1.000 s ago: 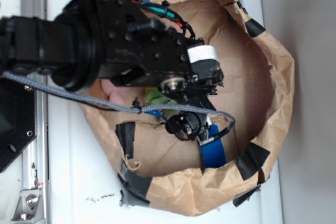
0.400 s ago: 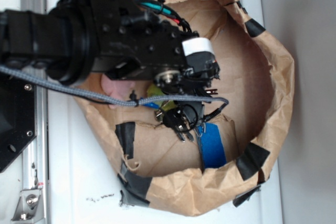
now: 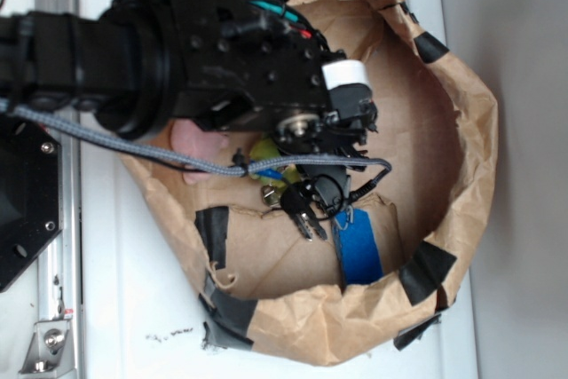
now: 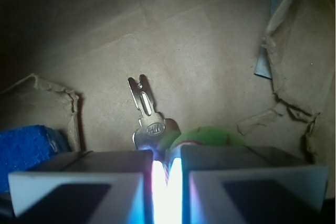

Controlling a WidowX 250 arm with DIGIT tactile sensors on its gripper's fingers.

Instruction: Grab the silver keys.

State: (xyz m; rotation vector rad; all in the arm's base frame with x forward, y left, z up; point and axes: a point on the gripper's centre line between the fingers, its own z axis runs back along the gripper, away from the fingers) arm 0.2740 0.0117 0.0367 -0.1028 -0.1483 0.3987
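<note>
The silver keys (image 4: 146, 121) are lying below the gripper (image 4: 167, 179), whose jaws are nearly together above the bunch, only a thin bright slit showing between them; one key blade is pointing away over the brown paper floor; in the exterior view the keys (image 3: 302, 210) are resting below the black arm (image 3: 177, 59) inside the paper bag (image 3: 470, 130); a green plush toy (image 4: 207, 136) is sitting just beside them; a blue patch (image 3: 359, 246) is lying near; a pink object (image 3: 191, 144) is peeking out under the arm.
</note>
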